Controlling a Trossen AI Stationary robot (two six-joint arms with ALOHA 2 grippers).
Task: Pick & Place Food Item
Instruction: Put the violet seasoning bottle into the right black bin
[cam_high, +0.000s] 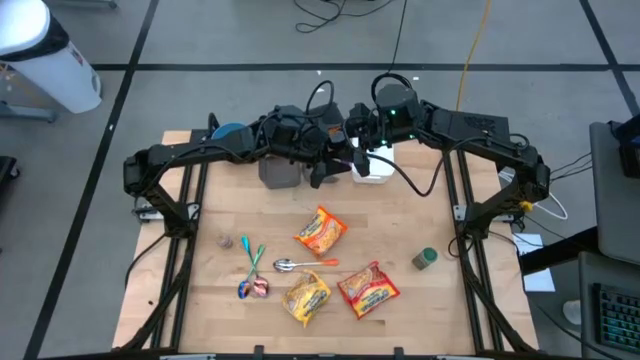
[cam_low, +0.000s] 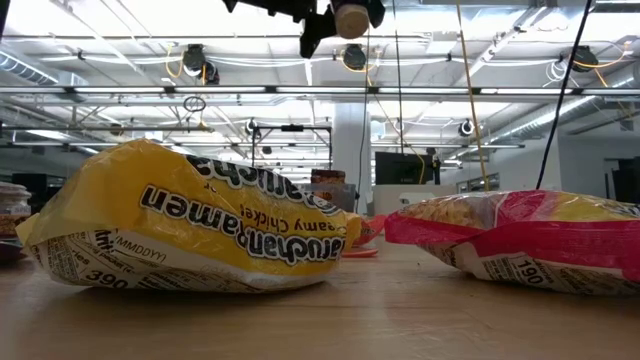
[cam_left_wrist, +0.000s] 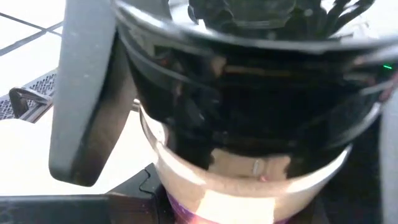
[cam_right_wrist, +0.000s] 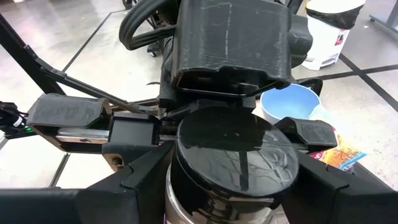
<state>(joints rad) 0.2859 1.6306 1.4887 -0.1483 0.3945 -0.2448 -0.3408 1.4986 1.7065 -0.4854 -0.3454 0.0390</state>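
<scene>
A cup (cam_right_wrist: 233, 162) with a black lid, a pale body and a purple band at its foot (cam_left_wrist: 249, 193) hangs high over the table's far middle. The low view shows its underside (cam_low: 351, 18). My left gripper (cam_right_wrist: 224, 134) reaches in from the table's left and is shut on the cup. My right gripper (cam_right_wrist: 236, 186) comes level from the table's right, with the cup's body right in front of its wrist camera. The two arms meet there, left gripper (cam_high: 328, 152) and right gripper (cam_high: 360, 135), and hide the cup from above. My left gripper pinches the cup just under the lid's rim (cam_right_wrist: 180, 140), one finger (cam_right_wrist: 134, 134) on each side. It comes level from the table's left. The cup stands upright, lifted well clear of the table.
Three ramen packets lie near the front: orange (cam_high: 320, 232), yellow (cam_high: 306, 298), red (cam_high: 368, 288). A spoon (cam_high: 290, 265) and a small green jar (cam_high: 425, 259) lie nearby. At the far edge stand a grey bin (cam_high: 280, 172), a white bin (cam_high: 372, 168) and a blue bowl (cam_high: 230, 131).
</scene>
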